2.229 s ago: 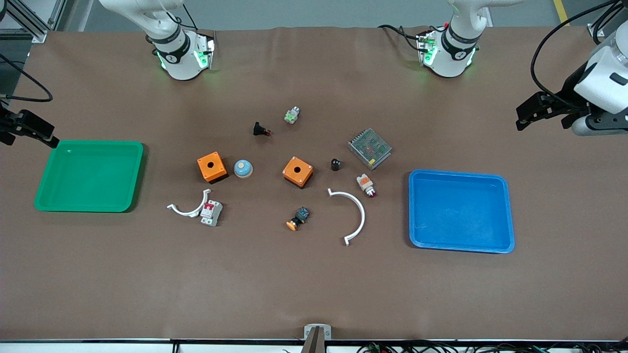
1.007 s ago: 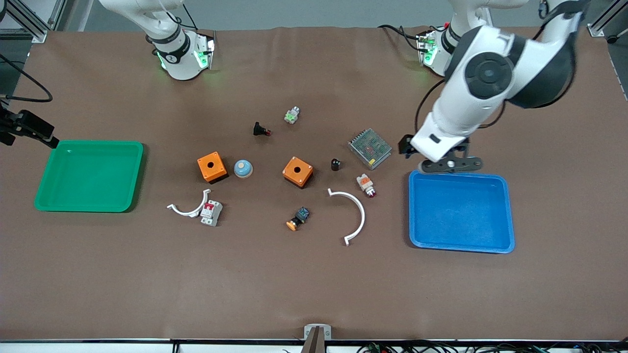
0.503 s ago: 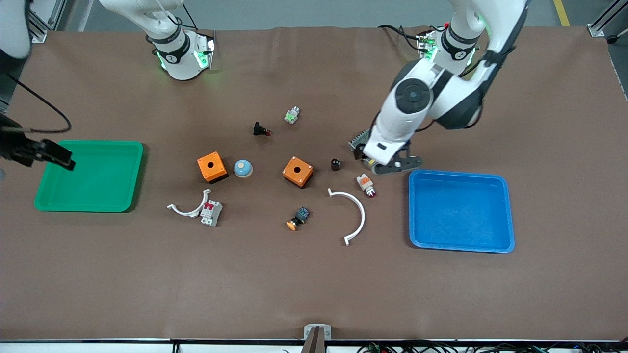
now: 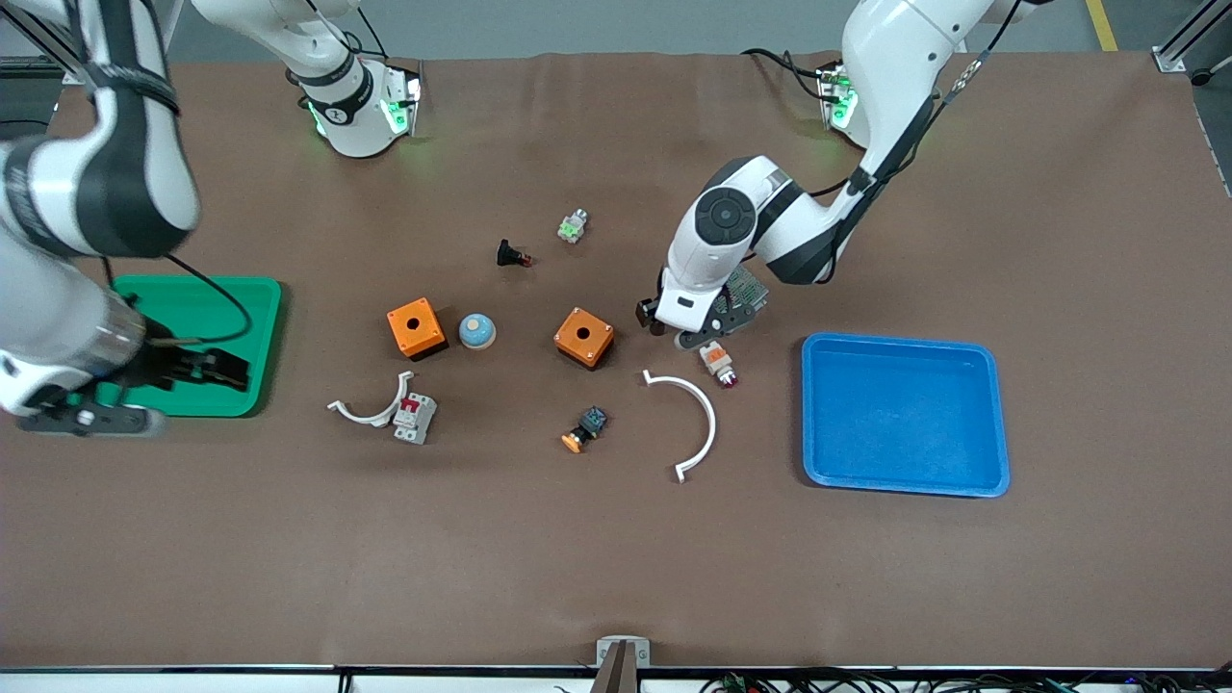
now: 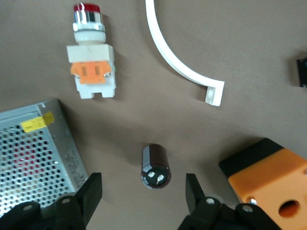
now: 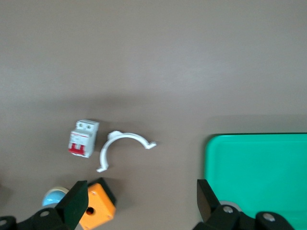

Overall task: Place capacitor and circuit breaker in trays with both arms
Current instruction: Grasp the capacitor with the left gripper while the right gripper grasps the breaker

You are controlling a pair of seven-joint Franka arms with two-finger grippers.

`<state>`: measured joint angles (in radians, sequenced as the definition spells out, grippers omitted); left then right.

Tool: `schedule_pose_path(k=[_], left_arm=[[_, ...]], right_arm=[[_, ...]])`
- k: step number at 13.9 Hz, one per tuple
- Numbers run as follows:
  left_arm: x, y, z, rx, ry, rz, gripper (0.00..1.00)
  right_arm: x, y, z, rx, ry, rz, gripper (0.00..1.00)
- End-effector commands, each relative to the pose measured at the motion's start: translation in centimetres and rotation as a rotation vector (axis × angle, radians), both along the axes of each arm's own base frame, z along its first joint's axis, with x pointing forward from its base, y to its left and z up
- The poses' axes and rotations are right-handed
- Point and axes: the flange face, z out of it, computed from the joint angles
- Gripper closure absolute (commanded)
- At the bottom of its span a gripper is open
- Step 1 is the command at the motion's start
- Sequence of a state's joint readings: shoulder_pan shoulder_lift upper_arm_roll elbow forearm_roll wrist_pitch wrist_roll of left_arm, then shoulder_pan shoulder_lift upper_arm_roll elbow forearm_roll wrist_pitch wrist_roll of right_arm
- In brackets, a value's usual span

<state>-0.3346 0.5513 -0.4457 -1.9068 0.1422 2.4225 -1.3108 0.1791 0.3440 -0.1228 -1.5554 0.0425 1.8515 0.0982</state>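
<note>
Left tool (image 5: pixel 141 191) straddles capacitor (image 5: pixel 155 166), fingers spread, clearance each side.

capacitor (image 5: pixel 155 166): black stubby cylinder, upright on table | circuit breaker (image 4: pixel 415 418): white-grey block, red switch, near white arc

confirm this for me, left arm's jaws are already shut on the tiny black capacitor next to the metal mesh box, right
Not quite. The left gripper has its jaws open on either side of the tiny black cylindrical capacitor, not touching it; the left wrist view shows gaps on both sides. It does lie beside the perforated metal mesh box.
</note>
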Motion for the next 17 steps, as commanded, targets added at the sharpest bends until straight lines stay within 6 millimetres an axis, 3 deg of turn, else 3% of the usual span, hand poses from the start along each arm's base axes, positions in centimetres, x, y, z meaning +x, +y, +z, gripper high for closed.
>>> schedule_pose_path(k=[1,4,6,10,11,13,14,17], left_arm=[[0.2,-2.0,-2.4,0.031,-0.011,0.057,0.3],[-0.1,-1.9,-3.8,0.056,-0.007,0.09,0.35],[-0.2,-1.9,-4.3,0.059,-0.001,0.089,0.4],[-0.9,-2.6,-4.4,0.06,0.004,0.101,0.48],[-0.9,-2.6,-4.4,0.061,0.005,0.101,0.59],[-0.9,-2.6,-4.2,0.059,0.001,0.103,0.96],[-0.2,-2.3,-3.4,0.055,-0.01,0.105,1.0],[2.1,-1.4,1.9,0.067,-0.061,0.125,1.0]], right_arm=[[1.8,1.3,-8.0,0.105,0.067,-0.15,0.0],[1.7,2.4,-14.0,0.13,0.074,-0.191,0.0],[1.5,4.3,-17.0,0.158,0.096,-0.255,0.0],[1.1,7.1,-20.2,0.143,0.109,-0.296,0.0],[0.9,8.2,-20.5,0.14,0.108,-0.298,0.0],[0.3,9.4,-21.9,0.13,0.105,-0.3,0.0],[-0.2,9.3,-22.9,0.126,0.09,-0.304,0.05],[-1.5,10.7,-24.4,0.112,0.087,-0.27,0.6]])
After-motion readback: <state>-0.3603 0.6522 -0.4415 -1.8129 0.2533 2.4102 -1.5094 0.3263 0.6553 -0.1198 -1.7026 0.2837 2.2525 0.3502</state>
